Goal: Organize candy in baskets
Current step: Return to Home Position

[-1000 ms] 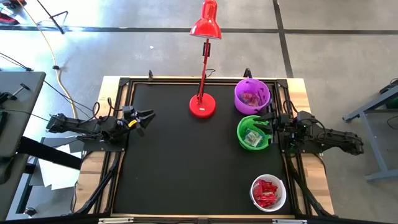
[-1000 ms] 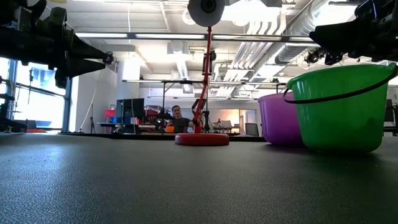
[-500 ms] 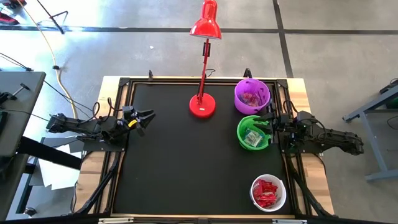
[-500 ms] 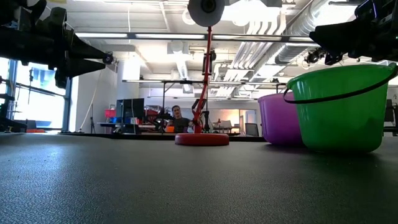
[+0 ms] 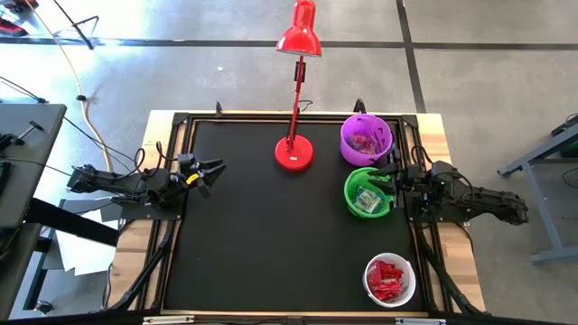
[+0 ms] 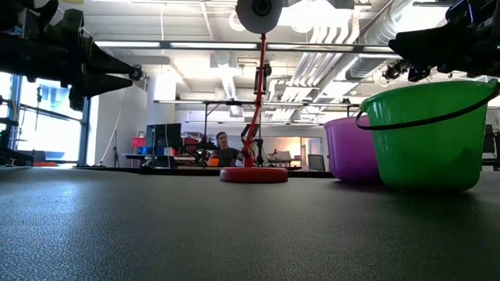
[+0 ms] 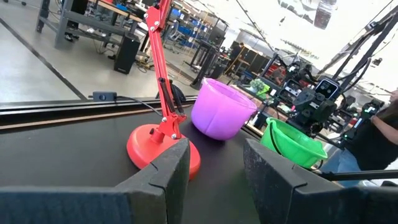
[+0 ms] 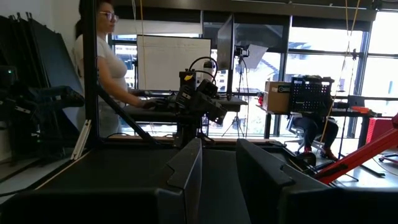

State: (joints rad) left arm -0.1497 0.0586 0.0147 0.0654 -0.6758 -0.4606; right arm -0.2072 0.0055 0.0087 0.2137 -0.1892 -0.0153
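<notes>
Black worktop (image 5: 271,235). Purple basket (image 5: 365,140), green basket (image 5: 368,191) and white basket (image 5: 390,280) line its right side. Right pincer (image 5: 395,171) just beside green, fingers slightly apart. Left pincer (image 5: 217,170) at opposite edge, fingers apart. Candy (image 5: 386,278) shows only from above.

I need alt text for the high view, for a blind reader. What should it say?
Seen from above, three baskets line the right side of a black table: a purple basket, a green basket, and a white basket holding red candy. A red lamp stands beside the purple one. The left gripper and right gripper wait at opposite table edges.
</notes>
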